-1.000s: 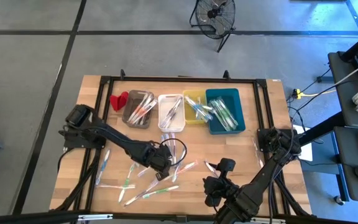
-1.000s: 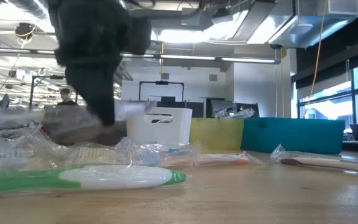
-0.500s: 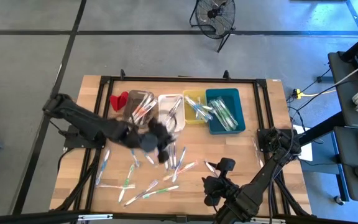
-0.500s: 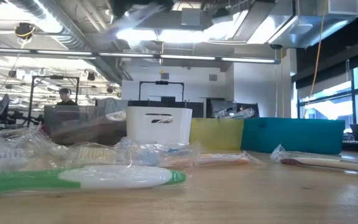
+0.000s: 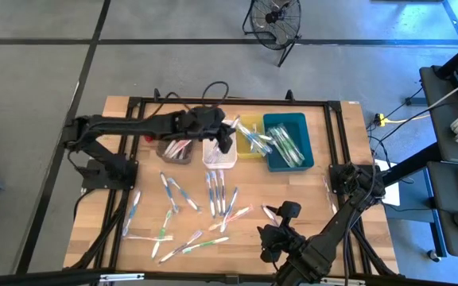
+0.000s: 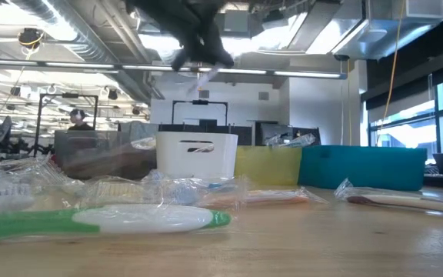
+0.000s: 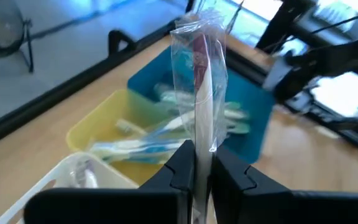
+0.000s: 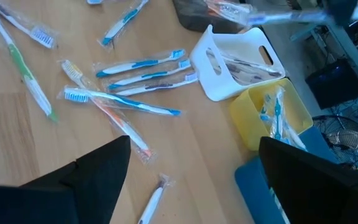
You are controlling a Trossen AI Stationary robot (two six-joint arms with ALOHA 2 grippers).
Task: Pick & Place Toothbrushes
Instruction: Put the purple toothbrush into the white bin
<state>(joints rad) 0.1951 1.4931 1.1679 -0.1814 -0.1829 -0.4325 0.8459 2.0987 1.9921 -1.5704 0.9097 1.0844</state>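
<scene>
Left gripper [image 7: 196,167] pinched a plastic-wrapped white toothbrush [image 7: 199,87] above the white slotted bin [image 5: 218,152]; yellow bin [image 7: 101,129] and teal bin [image 7: 253,127] stood beyond. Right gripper's [image 8: 191,180] fingers spread.

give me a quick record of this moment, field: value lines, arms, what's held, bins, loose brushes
left gripper: above the white bin, shut on a wrapped toothbrush
held item: in clear wrapper, standing up between the fingers
right gripper: waiting at the near edge of the table, fingers spread open, holding nothing
bins: grey bin, white bin, yellow bin and teal bin in a row at the far side, brushes visible in each
loose toothbrushes: many scattered on the table in front of the bins
red object: beside the grey bin
</scene>
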